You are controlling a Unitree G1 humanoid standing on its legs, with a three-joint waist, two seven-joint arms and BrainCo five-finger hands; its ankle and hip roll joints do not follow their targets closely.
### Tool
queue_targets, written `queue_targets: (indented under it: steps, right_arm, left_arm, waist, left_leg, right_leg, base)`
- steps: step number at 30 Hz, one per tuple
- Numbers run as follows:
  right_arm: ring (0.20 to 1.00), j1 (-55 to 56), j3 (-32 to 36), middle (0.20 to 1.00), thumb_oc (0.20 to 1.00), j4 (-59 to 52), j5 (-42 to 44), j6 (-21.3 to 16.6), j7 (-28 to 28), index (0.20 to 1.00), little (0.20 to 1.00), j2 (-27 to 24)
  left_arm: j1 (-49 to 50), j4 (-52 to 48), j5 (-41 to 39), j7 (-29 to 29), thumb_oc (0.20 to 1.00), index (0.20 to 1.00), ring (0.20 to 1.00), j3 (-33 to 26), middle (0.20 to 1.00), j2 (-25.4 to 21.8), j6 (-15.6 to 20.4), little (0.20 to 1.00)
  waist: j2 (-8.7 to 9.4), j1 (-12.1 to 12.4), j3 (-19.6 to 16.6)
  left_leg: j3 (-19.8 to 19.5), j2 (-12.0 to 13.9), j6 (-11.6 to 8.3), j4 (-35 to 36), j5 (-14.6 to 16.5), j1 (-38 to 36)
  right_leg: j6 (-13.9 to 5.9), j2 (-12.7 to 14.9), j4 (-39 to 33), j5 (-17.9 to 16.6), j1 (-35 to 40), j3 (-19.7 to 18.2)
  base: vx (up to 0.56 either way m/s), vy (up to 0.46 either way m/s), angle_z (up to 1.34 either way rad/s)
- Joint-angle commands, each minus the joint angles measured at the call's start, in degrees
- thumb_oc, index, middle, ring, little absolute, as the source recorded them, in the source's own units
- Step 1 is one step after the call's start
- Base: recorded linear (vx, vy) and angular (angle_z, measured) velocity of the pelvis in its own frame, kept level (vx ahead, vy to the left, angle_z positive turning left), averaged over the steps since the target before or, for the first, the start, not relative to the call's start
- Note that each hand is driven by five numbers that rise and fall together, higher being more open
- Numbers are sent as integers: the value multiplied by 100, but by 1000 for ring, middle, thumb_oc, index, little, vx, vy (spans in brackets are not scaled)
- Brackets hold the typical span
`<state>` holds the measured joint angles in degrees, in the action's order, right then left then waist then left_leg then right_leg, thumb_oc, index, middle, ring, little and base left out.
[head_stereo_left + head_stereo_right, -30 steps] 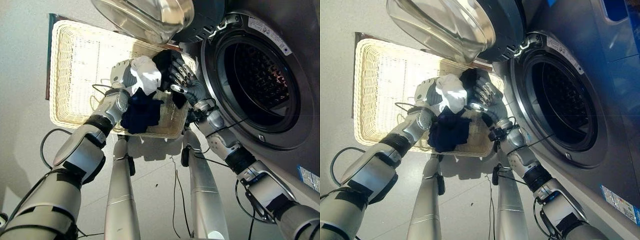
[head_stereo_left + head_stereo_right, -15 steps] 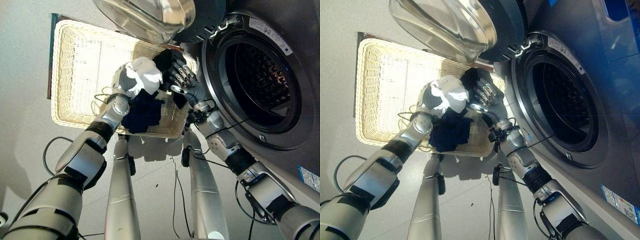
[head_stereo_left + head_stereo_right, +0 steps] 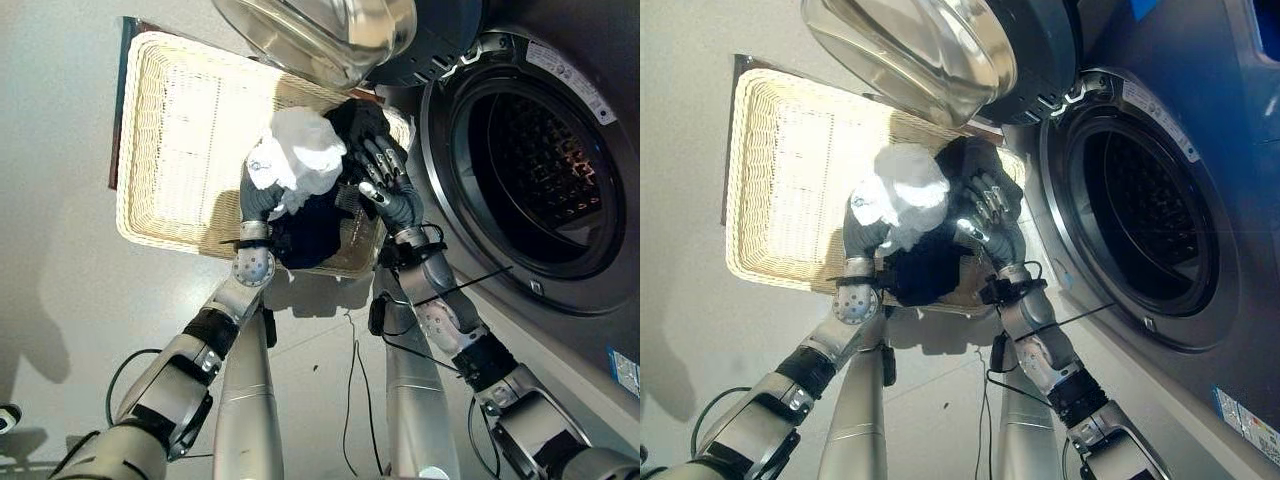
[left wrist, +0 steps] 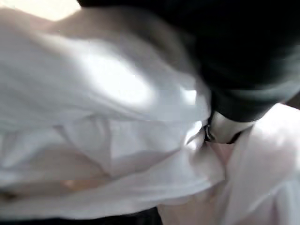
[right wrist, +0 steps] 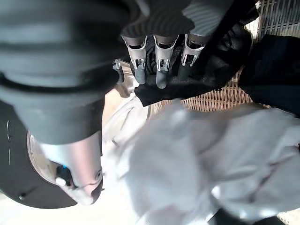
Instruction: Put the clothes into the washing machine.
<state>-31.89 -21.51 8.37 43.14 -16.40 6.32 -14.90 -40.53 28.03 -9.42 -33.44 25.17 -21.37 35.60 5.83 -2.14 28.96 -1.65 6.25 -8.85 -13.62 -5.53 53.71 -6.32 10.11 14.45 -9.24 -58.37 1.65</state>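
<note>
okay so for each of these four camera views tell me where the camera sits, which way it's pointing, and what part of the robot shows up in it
Left eye view: on the head, looking down at the wicker basket and washing machine; both arms show.
Right eye view: beside it, same scene; left robot hand under the white cloth, right robot hand on the black cloth.
Left wrist view: on the left wrist, against white cloth.
Right wrist view: on the right wrist, along its fingers curled into black cloth.
Shared: both wrist views show both cloths.
</note>
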Motion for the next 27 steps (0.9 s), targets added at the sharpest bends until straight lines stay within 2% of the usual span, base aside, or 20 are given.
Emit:
queue_targets:
  steps: [1,15,21,27]
  right_arm:
    - [1000,208,251,1000,1000,-964,-173,-89,-74,1000,1000,-24]
    - [1000,71,89,1000,1000,-1173,170,173,-602,1000,1000,-166]
    - [1000,42,-55,1000,1000,-1260,604,293,-984,1000,1000,-271]
    - [1000,18,-189,1000,1000,-1358,1041,535,-1244,1000,1000,-283]
  left_arm:
    - [-118,-840,626,3,200,200,200,-261,200,3,463,200]
    - [-257,-1692,2509,-543,200,200,200,5,200,-467,-468,200]
    - [-354,-1884,2863,-482,200,200,200,210,200,-674,-754,200]
    - [-408,-1985,3053,-404,200,200,200,358,200,-721,-819,200]
  waist:
    - [-140,13,84]
    - [-164,97,84]
    - [-178,99,84]
    - [-186,98,84]
  left_leg:
    - [-245,-426,605,94,-403,158]
    - [-302,-420,593,46,-430,129]
    - [-278,-411,583,29,-430,98]
    - [-276,-408,581,19,-440,104]
  right_leg:
    - [-28,-231,-101,-270,237,375]
    - [-7,-233,-60,-248,295,404]
    - [-11,-210,-88,-249,345,418]
    - [-12,-213,-76,-249,332,406]
  base:
    - [0,0,0]
    - [0,0,0]
    - [0,0,0]
    - [0,0,0]
